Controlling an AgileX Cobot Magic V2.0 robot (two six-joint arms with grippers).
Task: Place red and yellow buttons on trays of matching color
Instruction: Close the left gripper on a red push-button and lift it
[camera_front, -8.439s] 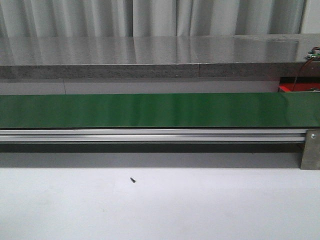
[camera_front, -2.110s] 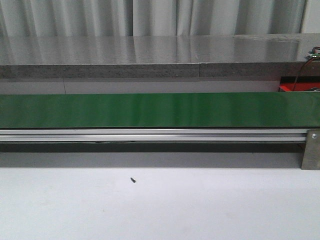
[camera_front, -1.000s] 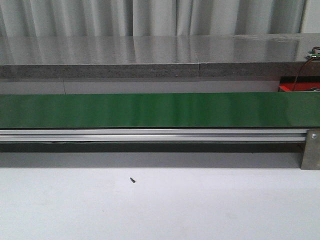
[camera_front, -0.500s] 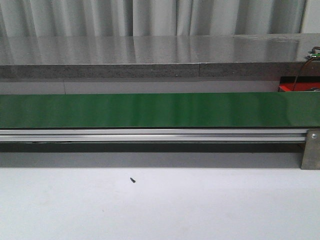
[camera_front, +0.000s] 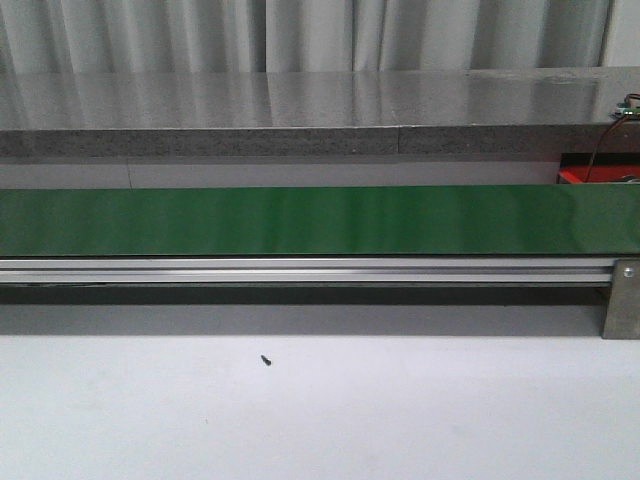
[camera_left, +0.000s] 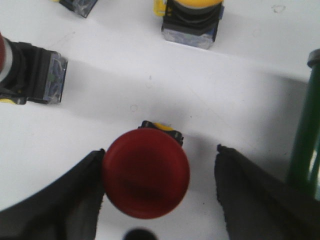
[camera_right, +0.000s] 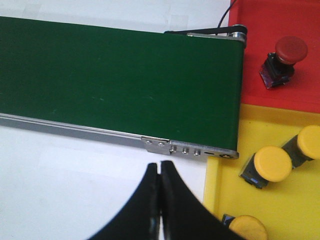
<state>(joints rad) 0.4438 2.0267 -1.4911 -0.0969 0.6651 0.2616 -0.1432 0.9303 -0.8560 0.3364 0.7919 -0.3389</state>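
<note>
Two grippers: left gripper (camera_left: 160, 200) apart around red button (camera_left: 146, 173); right gripper (camera_right: 160, 172) together, over table (camera_right: 65, 185)

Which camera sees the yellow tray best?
The right wrist view. There the yellow tray shows plainly beside the end of the green belt, with three yellow buttons lying in it. The front view shows the belt but no yellow tray, and the left wrist view shows none of it either.

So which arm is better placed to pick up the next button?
Left. Its open hand straddles an upright red button, one finger touching its cap. The right hand is shut beside the green belt, near the already loaded trays.
</note>
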